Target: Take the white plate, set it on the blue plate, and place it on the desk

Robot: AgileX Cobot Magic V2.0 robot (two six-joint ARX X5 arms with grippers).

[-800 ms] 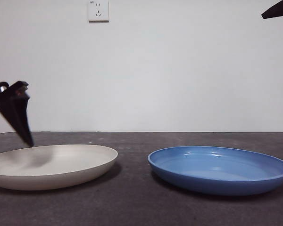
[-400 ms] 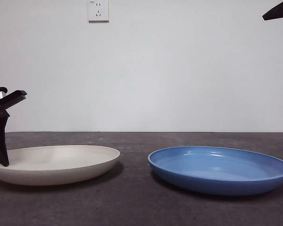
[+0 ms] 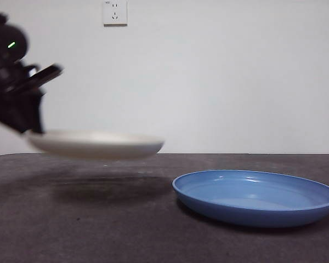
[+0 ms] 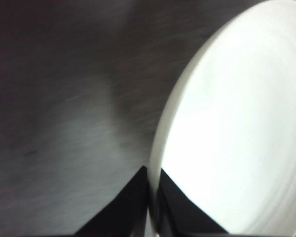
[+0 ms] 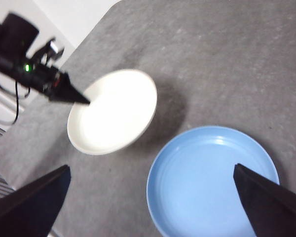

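Cream-white plate (image 3: 96,145), blue plate (image 3: 256,197) (glossy)

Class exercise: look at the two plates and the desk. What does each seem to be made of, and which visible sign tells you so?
White plate: matte cream, no glints; probably plastic or unglazed ceramic. It hangs above the desk, its rim pinched by the left gripper.
Blue plate: glossy, bright highlights on its rim; glazed ceramic or shiny plastic.
Desk: dull, speckled grey-brown; possibly laminate or a mat.

Left gripper (image 5: 81,101) grips white plate (image 5: 113,111) (rim), beside blue plate (image 5: 212,180)
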